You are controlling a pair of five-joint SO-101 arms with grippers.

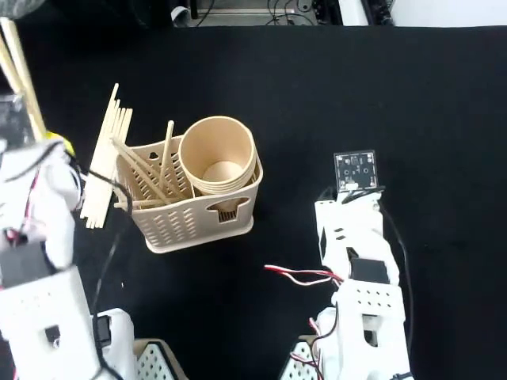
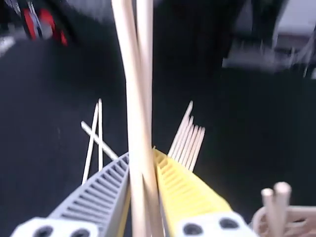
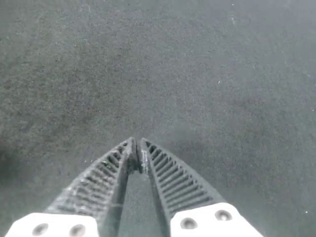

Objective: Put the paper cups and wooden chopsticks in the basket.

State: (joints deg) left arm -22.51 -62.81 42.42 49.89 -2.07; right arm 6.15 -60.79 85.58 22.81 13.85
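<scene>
A beige slotted basket stands left of centre on the black table. Stacked paper cups sit in its right part, and several wooden chopsticks lean in its left part. More loose chopsticks lie on the table just left of the basket, seen also as a fan of chopsticks in the left wrist view. My left gripper is shut on a pair of chopsticks, held up at the table's left edge as the raised chopsticks. My right gripper is shut over bare cloth with nothing in it.
The right arm rests folded at the lower right, with red and white wires beside it. The table's far edge borders cables and equipment. Open black cloth stretches right of the basket.
</scene>
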